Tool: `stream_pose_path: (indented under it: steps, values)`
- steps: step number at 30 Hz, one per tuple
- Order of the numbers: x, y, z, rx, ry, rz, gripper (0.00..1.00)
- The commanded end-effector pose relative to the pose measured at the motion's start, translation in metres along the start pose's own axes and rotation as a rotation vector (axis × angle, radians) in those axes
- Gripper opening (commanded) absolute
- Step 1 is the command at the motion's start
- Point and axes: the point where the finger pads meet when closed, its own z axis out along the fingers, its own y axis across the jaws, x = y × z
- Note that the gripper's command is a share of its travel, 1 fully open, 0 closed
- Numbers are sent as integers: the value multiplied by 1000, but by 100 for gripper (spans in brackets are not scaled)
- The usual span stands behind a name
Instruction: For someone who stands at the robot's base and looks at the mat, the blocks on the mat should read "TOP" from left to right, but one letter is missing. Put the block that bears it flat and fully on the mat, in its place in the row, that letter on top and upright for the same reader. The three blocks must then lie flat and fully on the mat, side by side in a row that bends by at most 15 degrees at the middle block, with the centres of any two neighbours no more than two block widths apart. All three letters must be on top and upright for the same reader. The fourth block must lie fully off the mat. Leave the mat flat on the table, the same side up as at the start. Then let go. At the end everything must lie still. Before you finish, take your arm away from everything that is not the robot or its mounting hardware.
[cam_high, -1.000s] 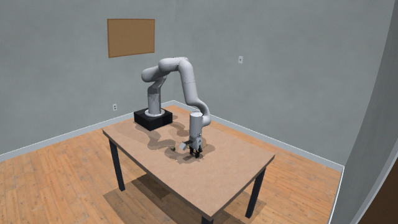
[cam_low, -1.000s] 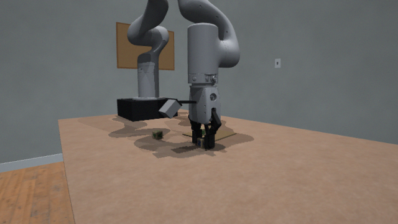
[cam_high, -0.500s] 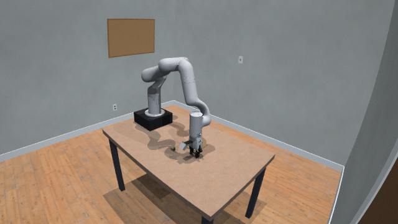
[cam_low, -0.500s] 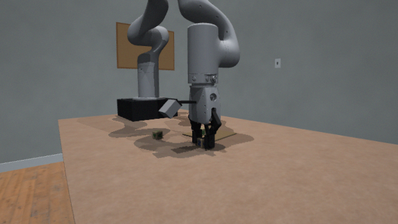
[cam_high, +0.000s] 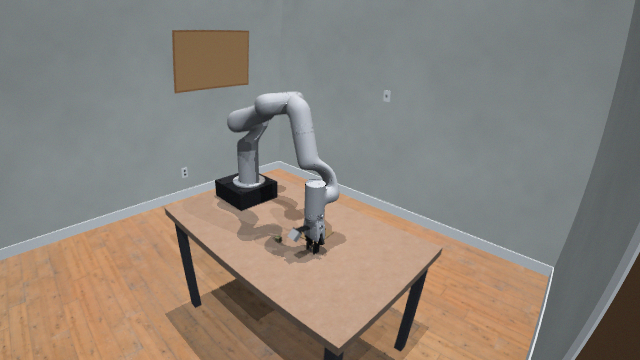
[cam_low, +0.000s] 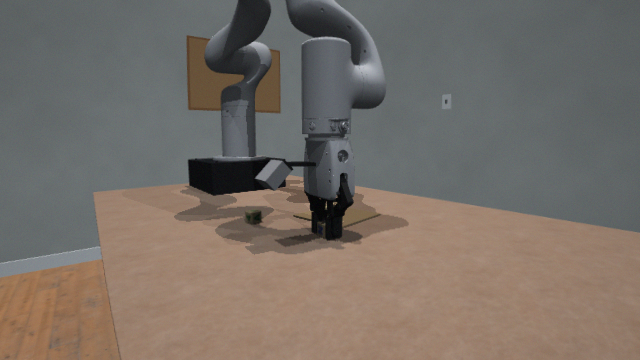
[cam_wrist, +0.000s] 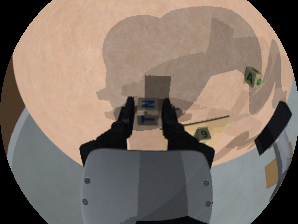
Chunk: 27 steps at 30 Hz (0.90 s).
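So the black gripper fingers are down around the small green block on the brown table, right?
No. The black gripper fingers are around a pale, blue-marked block; the small green block lies apart on the brown table, as the exterior view shows.

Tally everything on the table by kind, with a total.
Blocks: 3 in view: blue-lettered block, green block, block on the mat
Mats: 1, the mat
Robot arms: 1, the arm
Total: 5
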Motion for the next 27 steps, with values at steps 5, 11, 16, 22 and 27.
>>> stream_pose_path:
  steps: [5,11,16,22,27]
  values:
    - [0,-1,-1,2,0,0,42]
    - [0,-1,-1,2,0,0,21]
    - [0,-1,-1,2,0,0,21]
    - [0,-1,-1,2,0,0,21]
    - [0,-1,-1,2,0,0,21]
